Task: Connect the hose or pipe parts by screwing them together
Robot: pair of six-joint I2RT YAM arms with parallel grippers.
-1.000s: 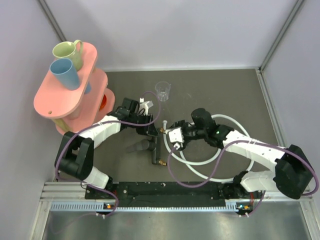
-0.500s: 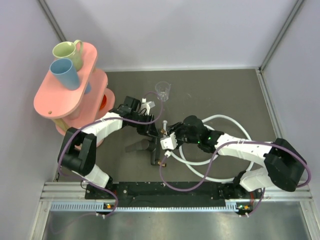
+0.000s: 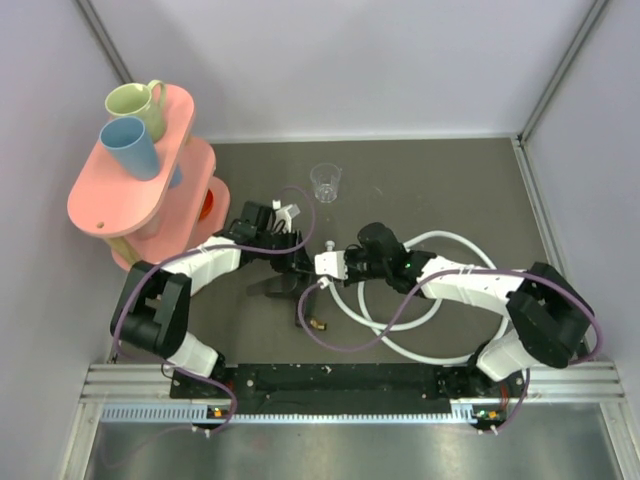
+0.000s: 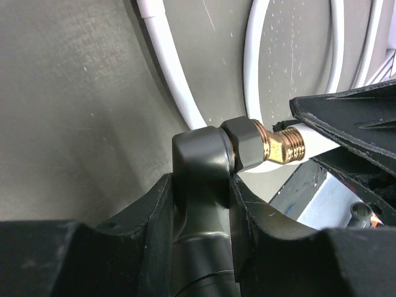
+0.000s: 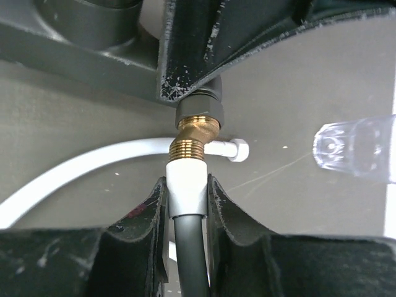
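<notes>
The black T-shaped fitting (image 3: 303,305) is clamped by its body (image 4: 201,154) in my left gripper (image 4: 201,182), which is shut on it (image 3: 293,258). One brass threaded tip (image 4: 281,141) sticks out to the right. My right gripper (image 5: 185,182) is shut on the white end connector (image 5: 187,173) of the hose, which butts end-on against that brass thread (image 5: 192,147). In the top view the right gripper (image 3: 322,266) meets the left one at the table's middle. The white hose (image 3: 455,240) loops to the right. Its other end connector (image 5: 236,150) lies on the table behind.
A clear plastic cup (image 3: 325,182) stands behind the grippers, also seen in the right wrist view (image 5: 356,145). A pink three-tier rack (image 3: 120,200) with a green mug (image 3: 135,103) and a blue mug (image 3: 130,147) fills the far left. Purple cables (image 3: 345,345) trail from both arms.
My right gripper has moved left to the fitting's brass tip and its jaws have come together on the hose's end connector. The left gripper has kept its hold and shifted slightly.
</notes>
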